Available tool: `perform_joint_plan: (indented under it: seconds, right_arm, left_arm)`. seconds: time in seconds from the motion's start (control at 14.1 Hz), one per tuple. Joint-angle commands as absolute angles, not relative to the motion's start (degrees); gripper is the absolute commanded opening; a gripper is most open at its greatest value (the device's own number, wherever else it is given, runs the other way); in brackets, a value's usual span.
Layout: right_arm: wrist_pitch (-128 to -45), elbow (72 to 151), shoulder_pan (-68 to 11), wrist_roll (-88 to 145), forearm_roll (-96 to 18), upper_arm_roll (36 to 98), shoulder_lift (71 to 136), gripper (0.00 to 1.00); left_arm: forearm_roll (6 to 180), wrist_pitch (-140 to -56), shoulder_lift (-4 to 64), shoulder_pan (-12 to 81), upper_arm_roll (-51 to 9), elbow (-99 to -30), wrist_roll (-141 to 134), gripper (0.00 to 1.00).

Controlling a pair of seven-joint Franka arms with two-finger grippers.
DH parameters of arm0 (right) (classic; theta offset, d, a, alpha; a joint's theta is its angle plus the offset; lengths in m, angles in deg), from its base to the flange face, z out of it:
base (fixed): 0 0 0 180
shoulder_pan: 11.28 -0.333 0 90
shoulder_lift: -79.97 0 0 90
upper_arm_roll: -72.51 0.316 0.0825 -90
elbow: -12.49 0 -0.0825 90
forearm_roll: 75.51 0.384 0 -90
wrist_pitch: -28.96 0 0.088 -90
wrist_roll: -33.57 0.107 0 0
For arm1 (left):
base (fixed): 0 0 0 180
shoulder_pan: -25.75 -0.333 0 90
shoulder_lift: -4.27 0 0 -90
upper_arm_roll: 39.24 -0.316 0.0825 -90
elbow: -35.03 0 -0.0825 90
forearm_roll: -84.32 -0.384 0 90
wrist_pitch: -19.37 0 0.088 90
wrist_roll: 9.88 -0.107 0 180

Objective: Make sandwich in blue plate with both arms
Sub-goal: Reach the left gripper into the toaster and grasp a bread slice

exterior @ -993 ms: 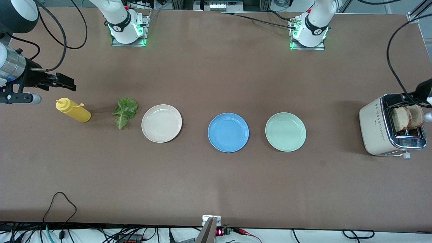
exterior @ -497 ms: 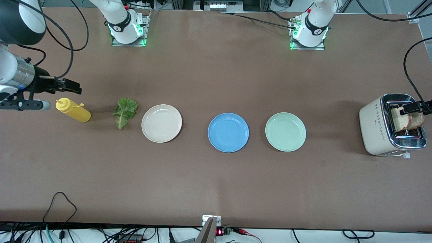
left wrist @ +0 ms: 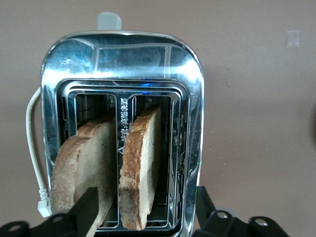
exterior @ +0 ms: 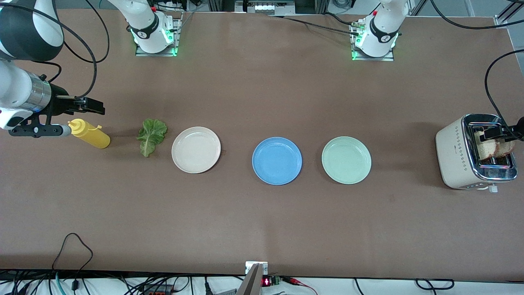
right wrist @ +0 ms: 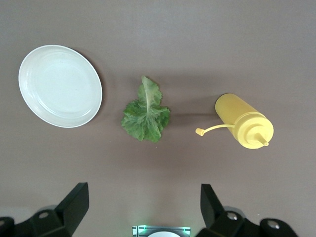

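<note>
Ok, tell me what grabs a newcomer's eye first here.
Three empty plates sit in a row mid-table, the blue plate in the middle. At the left arm's end, a toaster holds two bread slices, with the left gripper over them.

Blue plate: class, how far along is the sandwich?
Nothing done: the blue plate is bare. In hand: the left tool is at the toaster, its fingers either side of the bread. Left: both slices and the lettuce, with the right tool open over the table.

Work surface: flat brown table [exterior: 262,225].
Resting on it: yellow squeeze bottle [exterior: 89,133], green lettuce leaf [exterior: 152,136], cream-white plate [exterior: 196,149], round blue plate [exterior: 277,160], mint-green plate [exterior: 346,159], cream toaster [exterior: 458,153].
</note>
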State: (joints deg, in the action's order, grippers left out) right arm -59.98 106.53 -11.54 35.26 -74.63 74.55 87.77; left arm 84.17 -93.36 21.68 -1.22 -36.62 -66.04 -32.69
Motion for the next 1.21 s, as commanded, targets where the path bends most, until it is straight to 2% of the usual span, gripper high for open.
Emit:
perform_joint_plan:
  seconds: [0.0, 0.14, 0.28, 0.43, 0.57, 0.64, 0.85, 0.92, 1.14]
  right_arm:
    - [-59.11, 106.27, -11.63, 34.71, -74.28, 74.62, 87.35, 1.00]
    - [-59.02, 106.27, -11.63, 34.71, -74.28, 74.62, 87.35, 1.00]
    - [-59.02, 106.27, -11.63, 34.71, -74.28, 74.62, 87.35, 1.00]
    - [-58.93, 106.35, -11.54, 34.71, -74.28, 74.62, 87.44, 1.00]
    - [-58.67, 106.27, -11.63, 34.71, -74.28, 74.62, 87.44, 1.00]
    - [-58.76, 106.35, -11.54, 34.71, -74.28, 74.62, 87.52, 1.00]
    - [-58.67, 106.27, -11.63, 34.71, -74.28, 74.62, 87.52, 1.00]
    - [-58.76, 106.27, -11.54, 34.71, -74.19, 74.62, 87.61, 1.00]
    - [-58.67, 106.27, -11.54, 34.71, -74.19, 74.62, 87.70, 1.00]
  left_arm:
    - [83.27, -93.30, 22.54, -1.41, -36.34, -65.87, -33.43, 0.78]
    - [83.27, -93.39, 23.25, -1.32, -36.42, -65.78, -33.43, 0.72]
    - [83.27, -93.65, 23.86, -1.41, -36.51, -65.69, -33.43, 0.60]
    - [83.18, -93.65, 24.13, -1.41, -36.51, -65.69, -33.43, 0.39]
    - [83.09, -93.65, 24.13, -1.93, -36.51, -65.60, -33.34, 0.11]
    - [83.09, -93.65, 24.04, -2.28, -36.51, -65.60, -33.43, 0.01]
    - [83.09, -90.77, 21.24, -2.20, -36.16, -64.56, -35.00, 0.01]
    - [83.09, -87.19, 20.45, -2.20, -35.99, -61.76, -35.53, 0.01]
    - [83.96, -68.41, 20.53, -0.63, -35.46, -48.16, -35.98, 0.01]
